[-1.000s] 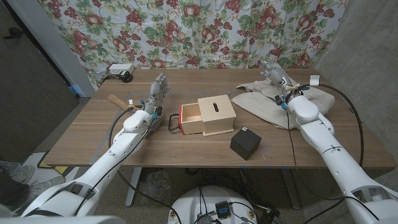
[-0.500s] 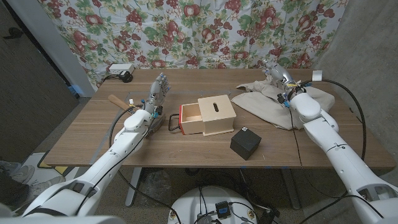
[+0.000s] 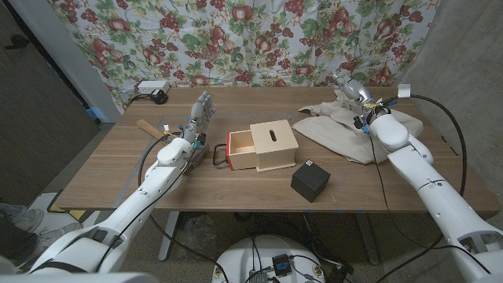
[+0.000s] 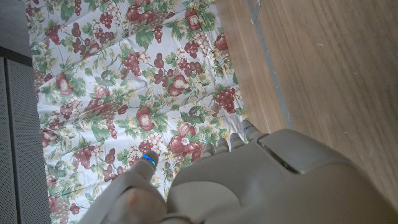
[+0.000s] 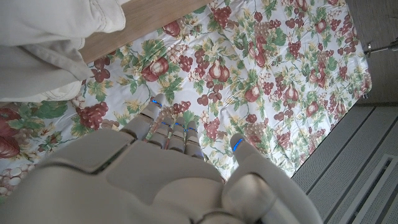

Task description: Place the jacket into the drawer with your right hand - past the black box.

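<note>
Two arms come up from the bottom corners of my head view onto the brown wooden worktop (image 3: 118,169). My right hand (image 3: 350,92) is at the far right part of the worktop, over the far edge of the crumpled cream cloth jacket (image 3: 350,130), which lies spread on the right side. The fingers do not touch the cloth or have any of it. The pale wooden box with a slot in its lid (image 3: 273,145) sits mid-worktop, and its red-fronted drawer (image 3: 240,151) is pulled out towards my left. A small black cube-shaped box (image 3: 310,181) stands near the front edge, between me and the jacket, just right of the wooden box. My left hand (image 3: 200,118) stands upright left of the drawer, fingers straight, close together and holding nothing. A wooden-handled tool (image 3: 149,128) lies just to its left. A white power strip (image 3: 152,88) sits at the far left corner, against the fruit-patterned floral curtain (image 3: 259,39).

In the left wrist view I see the palm side of my left hand (image 4: 249,186), its fingers (image 4: 148,163) reaching towards the curtain (image 4: 124,93), nothing in them, with bare worktop (image 4: 323,68) alongside.

In the right wrist view my right hand (image 5: 155,180), palm side showing, points its fingers (image 5: 163,121) at the curtain (image 5: 273,62). They are extended, slightly apart, and empty. Folds of the jacket (image 5: 50,43) lie on the worktop below the hand, apart from it.
</note>
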You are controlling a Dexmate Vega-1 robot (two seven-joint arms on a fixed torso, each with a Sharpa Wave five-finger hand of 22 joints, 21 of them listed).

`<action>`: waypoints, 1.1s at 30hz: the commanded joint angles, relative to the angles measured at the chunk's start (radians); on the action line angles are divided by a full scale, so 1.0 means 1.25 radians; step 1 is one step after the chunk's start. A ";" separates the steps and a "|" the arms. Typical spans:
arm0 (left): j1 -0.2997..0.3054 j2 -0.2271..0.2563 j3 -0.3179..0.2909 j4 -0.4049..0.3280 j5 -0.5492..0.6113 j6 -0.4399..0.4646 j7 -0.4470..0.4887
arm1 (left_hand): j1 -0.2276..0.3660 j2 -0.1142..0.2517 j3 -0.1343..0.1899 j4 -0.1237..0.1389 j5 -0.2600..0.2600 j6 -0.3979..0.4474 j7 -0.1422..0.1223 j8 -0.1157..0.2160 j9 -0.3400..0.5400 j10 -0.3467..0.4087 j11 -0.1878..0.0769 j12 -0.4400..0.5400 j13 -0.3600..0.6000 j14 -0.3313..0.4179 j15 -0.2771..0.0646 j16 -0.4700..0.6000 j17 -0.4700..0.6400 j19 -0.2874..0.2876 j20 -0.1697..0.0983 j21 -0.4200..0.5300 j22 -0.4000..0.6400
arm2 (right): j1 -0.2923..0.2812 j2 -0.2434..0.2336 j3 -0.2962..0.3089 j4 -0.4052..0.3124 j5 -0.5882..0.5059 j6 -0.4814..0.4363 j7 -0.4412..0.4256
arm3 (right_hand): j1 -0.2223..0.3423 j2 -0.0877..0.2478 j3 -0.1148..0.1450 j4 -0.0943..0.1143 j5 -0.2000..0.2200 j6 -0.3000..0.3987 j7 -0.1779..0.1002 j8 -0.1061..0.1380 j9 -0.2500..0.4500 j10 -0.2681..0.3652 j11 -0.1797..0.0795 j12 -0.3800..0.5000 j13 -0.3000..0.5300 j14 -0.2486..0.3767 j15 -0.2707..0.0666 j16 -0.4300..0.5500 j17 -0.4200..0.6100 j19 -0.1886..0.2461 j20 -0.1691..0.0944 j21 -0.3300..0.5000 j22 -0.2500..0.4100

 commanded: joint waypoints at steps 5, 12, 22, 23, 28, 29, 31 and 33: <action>0.003 0.002 0.000 -0.010 0.002 0.002 0.007 | 0.001 0.104 0.008 0.001 0.001 -0.125 -0.003 0.003 0.002 -0.114 0.000 0.002 0.004 -0.111 0.003 0.003 0.002 -0.033 0.004 0.003 0.003 | -0.005 -0.026 0.002 -0.021 -0.047 -0.010 -0.020 | 0.010 0.015 0.005 0.000 0.001 0.006 0.000 0.005 0.003 0.012 0.002 0.004 0.004 0.012 -0.009 0.005 0.000 0.007 -0.002 0.005 0.002; 0.007 0.006 0.000 -0.021 0.002 0.006 0.008 | 0.001 0.104 0.008 0.001 0.001 -0.124 -0.003 0.003 0.002 -0.114 0.001 0.002 0.004 -0.111 0.003 0.003 0.002 -0.033 0.004 0.003 0.003 | -0.008 -0.041 -0.003 -0.038 -0.080 -0.020 -0.030 | 0.012 0.014 0.006 -0.002 0.001 0.007 -0.001 0.005 0.004 0.014 0.002 0.004 0.004 0.013 -0.009 0.005 0.000 0.007 -0.002 0.005 0.002; 0.011 0.010 0.000 -0.030 0.005 0.011 0.012 | 0.001 0.104 0.008 0.001 0.000 -0.124 -0.003 0.003 0.002 -0.114 0.001 0.002 0.004 -0.111 0.003 0.003 0.002 -0.033 0.005 0.002 0.003 | -0.013 -0.057 0.000 -0.055 -0.107 -0.034 -0.039 | 0.015 0.014 0.008 -0.004 0.000 0.007 0.000 0.005 0.004 0.014 0.001 0.004 0.004 0.013 -0.009 0.004 -0.001 0.008 -0.002 0.005 0.002; 0.011 0.010 0.000 -0.030 0.005 0.011 0.011 | 0.001 0.104 0.008 0.001 0.000 -0.124 -0.003 0.003 0.002 -0.114 0.001 0.002 0.004 -0.111 0.003 0.003 0.002 -0.033 0.005 0.002 0.003 | -0.014 -0.059 0.001 -0.057 -0.108 -0.036 -0.040 | 0.015 0.014 0.008 -0.004 0.000 0.007 0.000 0.005 0.004 0.014 0.001 0.004 0.004 0.013 -0.009 0.004 -0.001 0.008 -0.002 0.005 0.002; 0.013 0.010 -0.001 -0.032 0.003 0.012 0.011 | 0.001 0.104 0.009 0.001 0.000 -0.124 -0.003 0.003 0.002 -0.113 0.001 0.002 0.004 -0.111 0.003 0.003 0.002 -0.032 0.004 0.002 0.003 | -0.022 -0.071 0.000 -0.078 -0.140 -0.054 -0.052 | 0.016 0.014 0.009 -0.005 0.000 0.007 0.000 0.005 0.004 0.014 0.001 0.003 0.005 0.013 -0.009 0.004 -0.001 0.006 -0.002 0.004 0.002; 0.015 0.009 -0.002 -0.033 0.001 0.012 0.012 | 0.001 0.104 0.009 0.001 0.000 -0.123 -0.002 0.003 0.002 -0.113 0.001 0.002 0.004 -0.111 0.003 0.003 0.002 -0.032 0.004 0.002 0.003 | -0.023 -0.073 0.001 -0.079 -0.139 -0.053 -0.050 | 0.016 0.014 0.009 -0.005 0.000 0.007 0.000 0.005 0.004 0.014 0.002 0.003 0.005 0.013 -0.009 0.004 -0.001 0.007 -0.002 0.004 0.002; 0.015 0.011 0.000 -0.034 0.003 0.012 0.009 | 0.001 0.104 0.009 0.001 0.000 -0.123 -0.003 0.003 0.002 -0.114 0.001 0.002 0.004 -0.111 0.004 0.003 0.002 -0.032 0.005 0.002 0.003 | -0.024 -0.078 -0.001 -0.084 -0.148 -0.056 -0.050 | 0.017 0.014 0.010 -0.006 0.000 0.007 0.000 0.004 0.004 0.014 0.001 0.003 0.005 0.013 -0.009 0.004 -0.001 0.007 -0.001 0.004 0.002; 0.017 0.011 -0.001 -0.037 0.003 0.014 0.013 | 0.001 0.104 0.009 0.001 0.000 -0.124 -0.003 0.002 0.002 -0.114 0.001 0.001 0.004 -0.111 0.003 0.003 0.002 -0.032 0.005 0.002 0.003 | -0.025 -0.086 -0.005 -0.092 -0.166 -0.065 -0.054 | 0.018 0.014 0.010 -0.006 0.000 0.007 0.000 0.004 0.004 0.014 0.002 0.003 0.005 0.013 -0.009 0.004 -0.001 0.007 -0.001 0.004 0.002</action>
